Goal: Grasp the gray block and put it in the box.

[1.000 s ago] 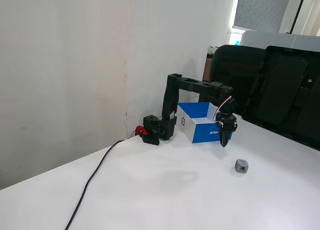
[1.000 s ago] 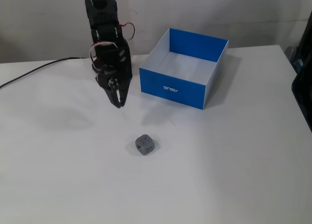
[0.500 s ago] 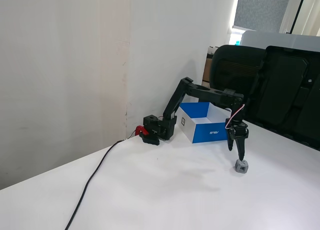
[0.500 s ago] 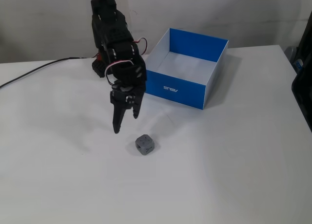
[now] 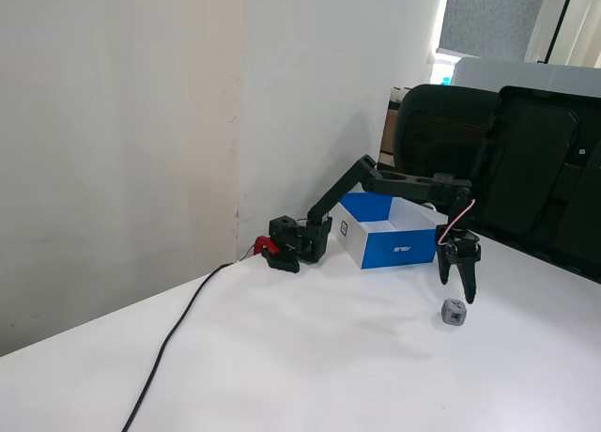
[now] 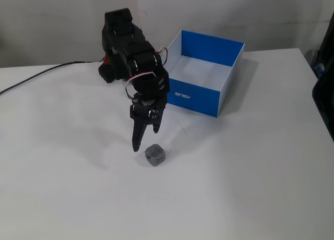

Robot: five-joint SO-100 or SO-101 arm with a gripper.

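The gray block [image 6: 155, 155] rests on the white table [image 6: 250, 188] at lower centre of one fixed view and at lower right of the other [image 5: 454, 312], well apart from the blue box [image 6: 201, 73], and it has not shifted over the last second. What has changed is the arm [image 5: 376, 183]: a second ago its gripper [image 6: 145, 137] hung close to the box's near wall with fingers together; it has since reached outward and downward across the table, and the fingers have parted. The jaws now stand spread, one long finger [image 6: 136, 138] tipped down just to the left of the block in the view from above, the shorter one [image 6: 155, 126] raised behind it. In the side-on fixed view the gripper [image 5: 457, 282] hangs just above and slightly behind the block, both prongs visibly splayed and holding nothing. No contact with the block can be confirmed; in the view from above the long fingertip appears just beside the cube rather than touching it. Assessment: the approach stage looks nearly complete and the grasp has not yet begun. The jaws appear offset to one side, so a small correction toward the block, then a further descent, seems needed before closing. The cube is small against the finger span; a misaligned close could nudge it away. The box interior is empty, with its logo side [image 6: 181, 95] facing the block.
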